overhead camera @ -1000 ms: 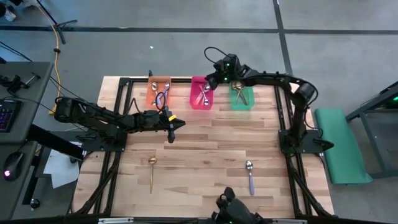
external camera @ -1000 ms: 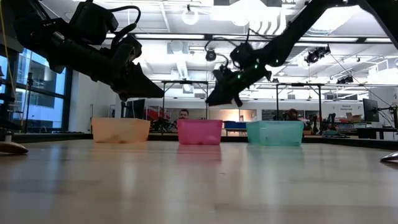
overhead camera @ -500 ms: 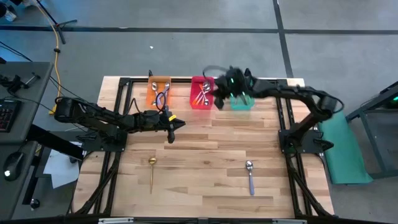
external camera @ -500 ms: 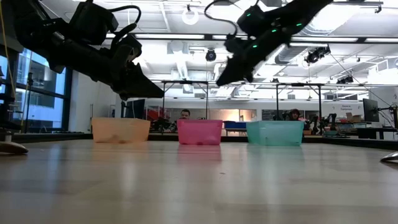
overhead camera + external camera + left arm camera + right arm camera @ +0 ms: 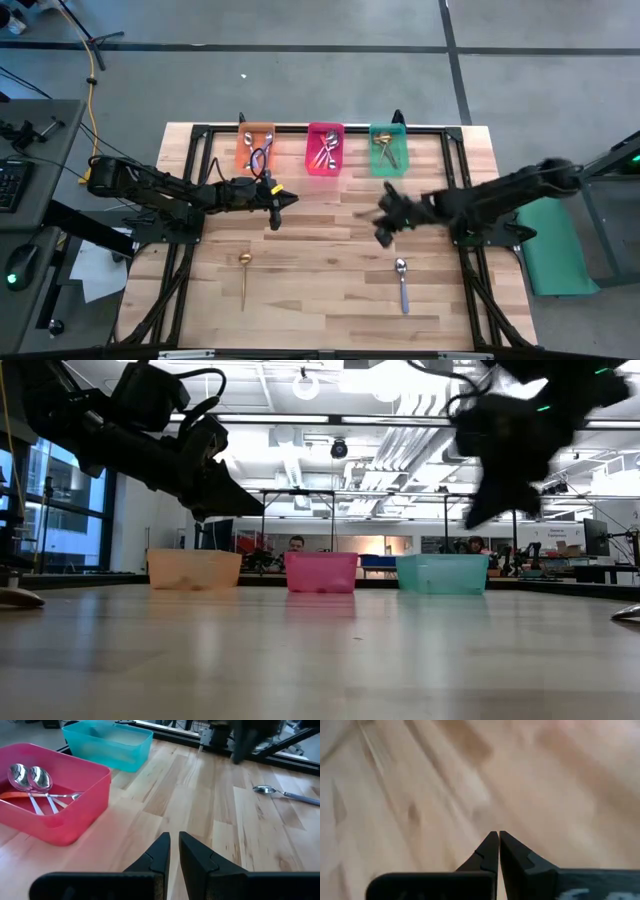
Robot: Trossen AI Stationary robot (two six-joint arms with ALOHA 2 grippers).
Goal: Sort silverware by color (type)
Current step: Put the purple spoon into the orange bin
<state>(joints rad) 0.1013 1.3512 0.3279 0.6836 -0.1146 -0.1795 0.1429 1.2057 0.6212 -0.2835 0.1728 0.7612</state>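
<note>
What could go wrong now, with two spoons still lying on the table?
The right gripper, jaws shut and empty, must open before reaching the purple-handled spoon, or it could push it away. The gold spoon lies flat, so it could slip. The left gripper hovers close to the pink bin.

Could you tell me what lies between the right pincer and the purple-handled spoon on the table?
Nothing: in the high view, only bare wood separates the right pincer from the purple-handled spoon.
</note>
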